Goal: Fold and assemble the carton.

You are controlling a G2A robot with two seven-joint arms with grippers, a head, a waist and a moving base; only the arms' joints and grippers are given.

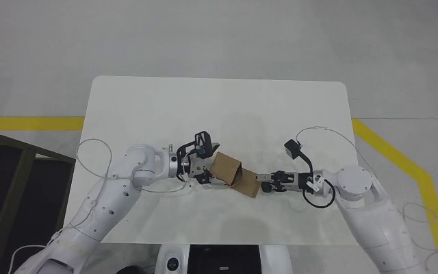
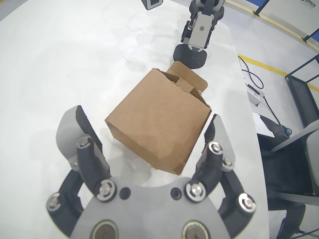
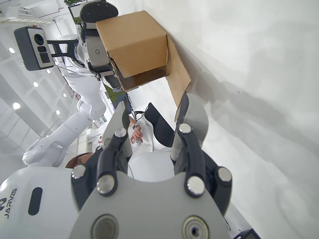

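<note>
Between the left hand (image 2: 147, 114) and right hand (image 3: 154, 101) lies the carton (image 1: 227, 170).

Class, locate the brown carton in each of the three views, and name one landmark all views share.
Top view: carton mid-table, between left gripper and right gripper.
Left wrist view: carton just ahead of the left gripper.
Right wrist view: carton beyond the right gripper.
Shared landmark: the white table.

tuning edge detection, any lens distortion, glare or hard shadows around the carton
left wrist view: wide lens bows the table edge, carton shadow faint; right wrist view: soft shadow on the table along the carton; top view: even light, no glare
</note>
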